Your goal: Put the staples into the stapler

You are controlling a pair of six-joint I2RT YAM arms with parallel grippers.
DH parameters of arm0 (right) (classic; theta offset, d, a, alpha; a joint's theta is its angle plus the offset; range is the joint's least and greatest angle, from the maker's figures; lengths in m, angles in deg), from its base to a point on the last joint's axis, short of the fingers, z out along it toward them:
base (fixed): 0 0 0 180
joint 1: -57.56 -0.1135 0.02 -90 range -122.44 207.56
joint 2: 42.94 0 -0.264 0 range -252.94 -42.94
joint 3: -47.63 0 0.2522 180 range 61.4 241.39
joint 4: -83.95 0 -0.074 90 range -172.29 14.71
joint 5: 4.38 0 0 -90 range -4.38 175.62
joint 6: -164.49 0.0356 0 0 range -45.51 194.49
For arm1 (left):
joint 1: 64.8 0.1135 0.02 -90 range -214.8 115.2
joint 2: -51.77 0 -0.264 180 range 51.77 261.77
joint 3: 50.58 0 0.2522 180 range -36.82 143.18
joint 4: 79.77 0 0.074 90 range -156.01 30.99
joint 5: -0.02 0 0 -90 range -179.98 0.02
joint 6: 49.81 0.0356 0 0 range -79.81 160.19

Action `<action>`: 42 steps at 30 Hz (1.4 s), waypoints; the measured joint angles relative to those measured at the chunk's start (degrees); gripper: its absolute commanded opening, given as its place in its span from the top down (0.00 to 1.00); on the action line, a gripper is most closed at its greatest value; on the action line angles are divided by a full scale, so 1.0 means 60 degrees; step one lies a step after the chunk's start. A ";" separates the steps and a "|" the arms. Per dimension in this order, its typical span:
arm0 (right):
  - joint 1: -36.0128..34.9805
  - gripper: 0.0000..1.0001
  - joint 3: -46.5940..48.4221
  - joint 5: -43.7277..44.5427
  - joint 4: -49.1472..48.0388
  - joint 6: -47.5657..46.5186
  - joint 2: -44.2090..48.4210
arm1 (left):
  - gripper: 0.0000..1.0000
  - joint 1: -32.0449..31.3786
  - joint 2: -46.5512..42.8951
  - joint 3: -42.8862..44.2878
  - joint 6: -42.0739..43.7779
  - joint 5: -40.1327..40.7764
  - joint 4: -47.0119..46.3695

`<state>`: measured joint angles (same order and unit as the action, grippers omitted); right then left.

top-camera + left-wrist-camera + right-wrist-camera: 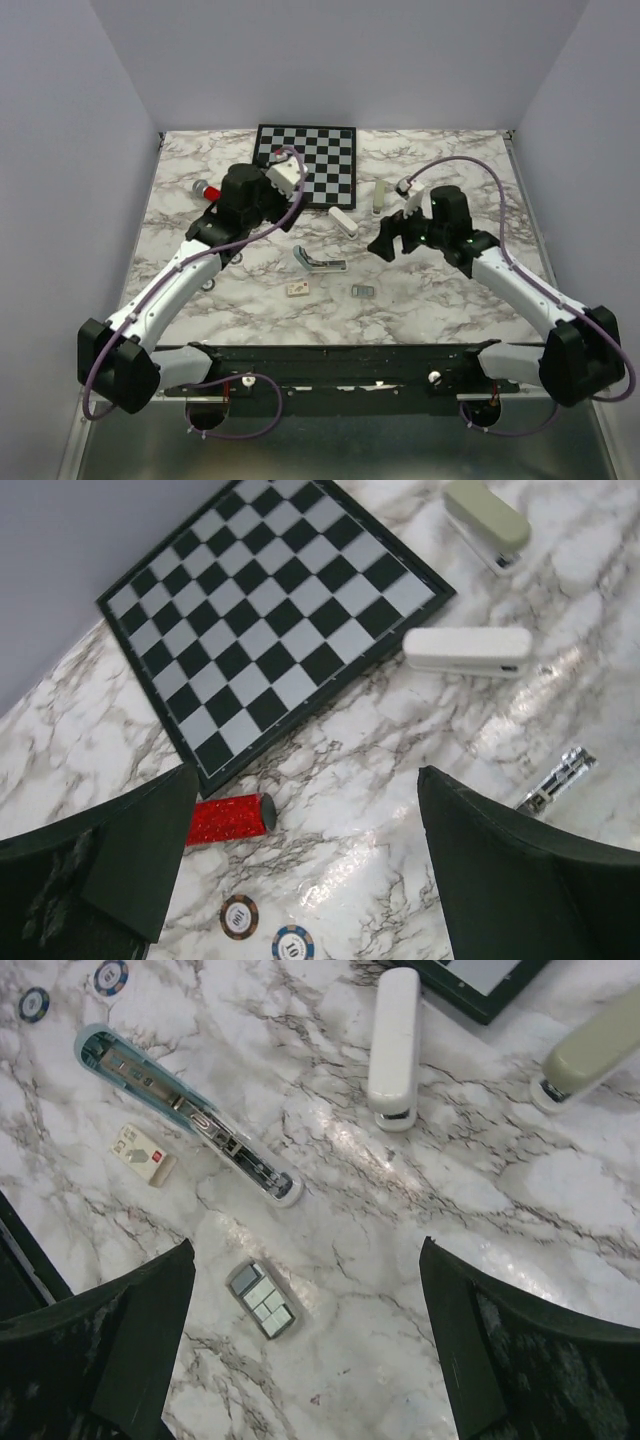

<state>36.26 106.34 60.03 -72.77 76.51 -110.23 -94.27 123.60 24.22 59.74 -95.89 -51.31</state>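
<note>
The stapler [185,1112] lies flipped open on the marble, its metal channel facing up inside a pale blue shell; in the top view the stapler [320,262] sits mid-table. The staples [262,1300], a small silvery-grey block, lie just in front of it, between the stapler and the table's near edge [362,290]. My right gripper [305,1360] hovers open above the bare marble beside the staples, holding nothing; it is right of the stapler [390,240]. My left gripper [305,870] is open and empty over the table's left part [212,243].
A white stapler [393,1048] and a pale green one [590,1052] lie behind the open stapler. A chessboard [305,160] sits at the back. A red glitter cylinder [228,818] and poker chips [239,916] lie at left. A small box [143,1154] rests near the stapler.
</note>
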 measured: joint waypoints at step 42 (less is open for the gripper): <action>-0.3952 0.92 0.4222 0.1843 0.0790 -0.3140 -0.7104 | 0.01 0.0714 -0.4302 -0.4535 -0.1832 0.6929 -0.5515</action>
<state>12.55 131.68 71.09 -68.02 57.67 -152.85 -89.99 97.79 -2.99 48.75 -54.32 -84.40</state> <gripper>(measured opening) 0.333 0.990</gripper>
